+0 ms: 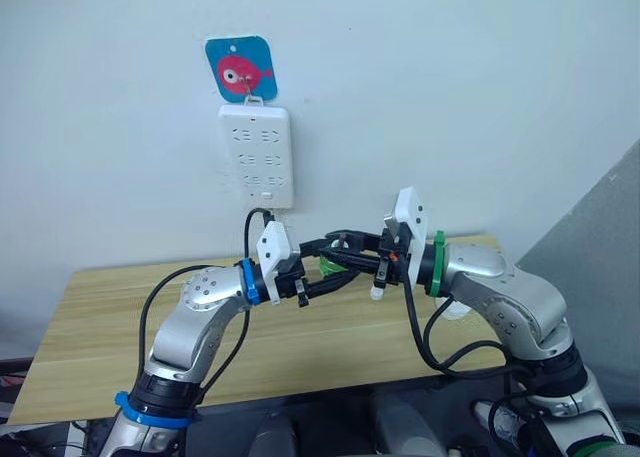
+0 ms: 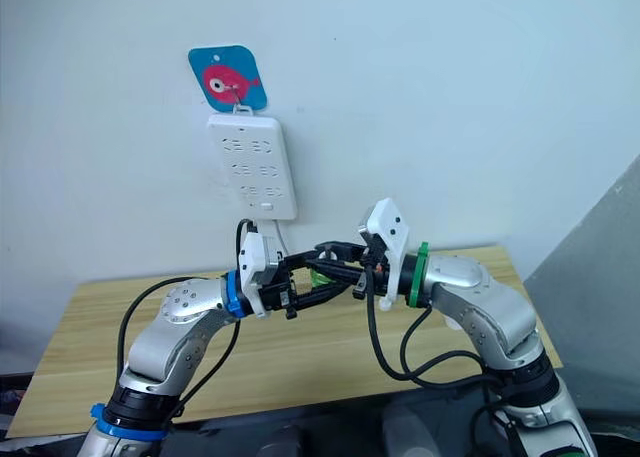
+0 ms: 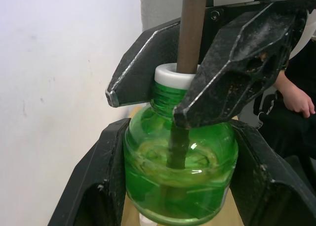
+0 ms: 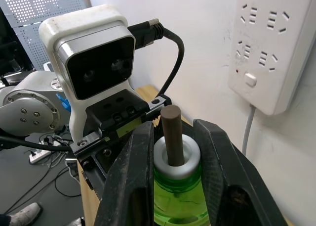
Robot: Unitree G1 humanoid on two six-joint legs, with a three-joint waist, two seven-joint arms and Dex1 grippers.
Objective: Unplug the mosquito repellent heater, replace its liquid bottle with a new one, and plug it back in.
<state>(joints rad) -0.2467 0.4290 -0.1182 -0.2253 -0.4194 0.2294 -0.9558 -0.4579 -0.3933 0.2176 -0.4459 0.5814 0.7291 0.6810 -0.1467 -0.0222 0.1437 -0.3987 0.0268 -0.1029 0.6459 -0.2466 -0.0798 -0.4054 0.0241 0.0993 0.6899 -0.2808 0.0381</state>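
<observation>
1. Left gripper (image 1: 312,277) is out over the middle of the wooden table (image 1: 100,317), pointing right. Its fingers (image 3: 89,186) are clamped on the belly of the green liquid bottle (image 3: 180,171).
2. The bottle (image 1: 330,267) hangs in the air between the two grippers, above the table and below the white power strip (image 1: 256,155) on the far wall. In the eye views it is only a small green patch.
3. Left wrist view gives the detail: translucent green body, white collar at the neck, dark wick (image 3: 190,28) rising from it, and the other gripper's fingers (image 3: 237,63) closing on the neck from either side.
4. Right gripper (image 1: 345,249) points left and meets the left one. Its fingers (image 4: 131,186) press the bottle's neck (image 4: 177,161) on both sides, so it is clamped on the bottle too.
5. Right wrist view adds the left arm's wrist camera (image 4: 91,63) just behind the bottle, and the power strip (image 4: 276,48) with its switch.
6. A person's hand (image 3: 296,97) sits far right in the left wrist view.
</observation>
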